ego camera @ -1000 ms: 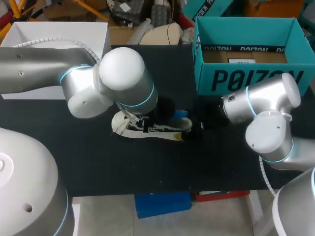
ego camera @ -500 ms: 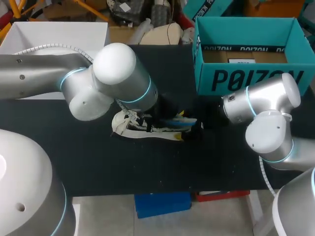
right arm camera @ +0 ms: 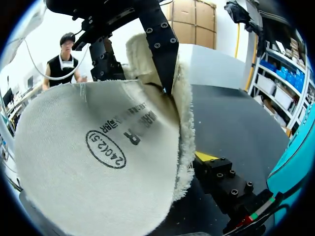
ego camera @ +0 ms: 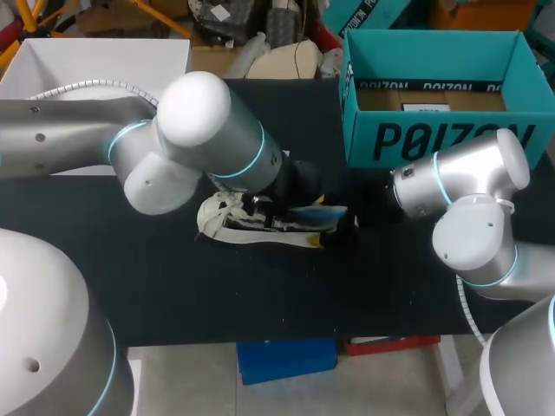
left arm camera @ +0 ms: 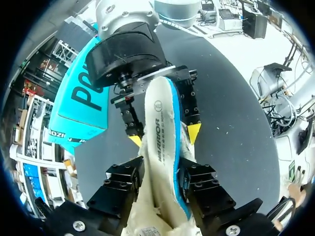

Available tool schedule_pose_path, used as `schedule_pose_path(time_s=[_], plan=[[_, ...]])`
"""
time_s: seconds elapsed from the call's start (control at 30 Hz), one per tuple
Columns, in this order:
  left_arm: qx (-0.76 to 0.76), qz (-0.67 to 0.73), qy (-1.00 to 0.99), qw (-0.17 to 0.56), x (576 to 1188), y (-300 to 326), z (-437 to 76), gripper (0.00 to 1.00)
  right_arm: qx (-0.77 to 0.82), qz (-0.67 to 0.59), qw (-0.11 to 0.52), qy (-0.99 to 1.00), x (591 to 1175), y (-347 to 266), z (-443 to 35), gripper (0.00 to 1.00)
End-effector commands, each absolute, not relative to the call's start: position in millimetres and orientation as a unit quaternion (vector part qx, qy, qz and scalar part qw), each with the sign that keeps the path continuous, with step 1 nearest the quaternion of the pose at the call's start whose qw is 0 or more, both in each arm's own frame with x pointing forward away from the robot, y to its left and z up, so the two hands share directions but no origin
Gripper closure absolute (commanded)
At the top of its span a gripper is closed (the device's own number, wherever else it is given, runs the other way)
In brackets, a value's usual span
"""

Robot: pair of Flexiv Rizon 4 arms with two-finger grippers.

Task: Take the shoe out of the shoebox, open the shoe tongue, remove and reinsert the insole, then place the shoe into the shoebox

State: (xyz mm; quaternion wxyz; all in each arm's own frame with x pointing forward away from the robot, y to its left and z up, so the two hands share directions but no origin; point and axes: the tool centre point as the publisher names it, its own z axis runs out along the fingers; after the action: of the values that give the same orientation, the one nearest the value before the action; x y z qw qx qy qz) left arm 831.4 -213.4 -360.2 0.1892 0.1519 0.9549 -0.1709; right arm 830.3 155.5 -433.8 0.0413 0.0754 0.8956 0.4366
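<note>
The left gripper (left arm camera: 160, 167) fingers clamp the one insole (left arm camera: 165, 118); right gripper (left arm camera: 164, 136) hold: cannot tell. One shoe (ego camera: 234, 224); one shoebox (ego camera: 442, 139) at its two o'clock.

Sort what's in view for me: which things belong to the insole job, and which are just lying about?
Job in hand:
shoe, on the table
insole, held in the left pincer
right pincer, at the insole's far end
teal shoebox

Lying about:
white box, by the table's far left corner
</note>
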Motion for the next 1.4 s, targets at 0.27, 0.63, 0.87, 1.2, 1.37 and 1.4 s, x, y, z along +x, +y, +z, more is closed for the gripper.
schedule_pose_path(time_s=[0.27, 0.63, 0.87, 1.2, 1.37, 1.4], plan=[[0.157, -0.190, 0.947, 0.206, 828.6, -230.6, -356.2, 0.65, 0.076, 0.436, 0.041, 0.896, 829.8, 154.6, -435.5, 1.00], [0.161, -0.199, 0.946, 0.198, 827.3, -241.6, -359.4, 0.77, 0.076, 0.436, 0.041, 0.896, 829.8, 154.6, -435.5, 1.00], [0.166, -0.211, 0.944, 0.193, 824.0, -239.9, -355.3, 1.00, 0.076, 0.436, 0.041, 0.896, 829.8, 154.6, -435.5, 1.00], [0.217, -0.298, 0.916, 0.159, 789.8, -229.2, -317.3, 1.00, 0.076, 0.436, 0.041, 0.896, 829.8, 154.6, -435.5, 1.00], [0.224, -0.367, 0.893, 0.135, 773.7, -244.4, -284.8, 1.00, 0.076, 0.436, 0.041, 0.896, 829.8, 154.6, -435.5, 1.00], [0.230, -0.373, 0.888, 0.137, 768.6, -251.4, -277.1, 1.00, 0.076, 0.436, 0.041, 0.896, 829.8, 154.6, -435.5, 1.00]])
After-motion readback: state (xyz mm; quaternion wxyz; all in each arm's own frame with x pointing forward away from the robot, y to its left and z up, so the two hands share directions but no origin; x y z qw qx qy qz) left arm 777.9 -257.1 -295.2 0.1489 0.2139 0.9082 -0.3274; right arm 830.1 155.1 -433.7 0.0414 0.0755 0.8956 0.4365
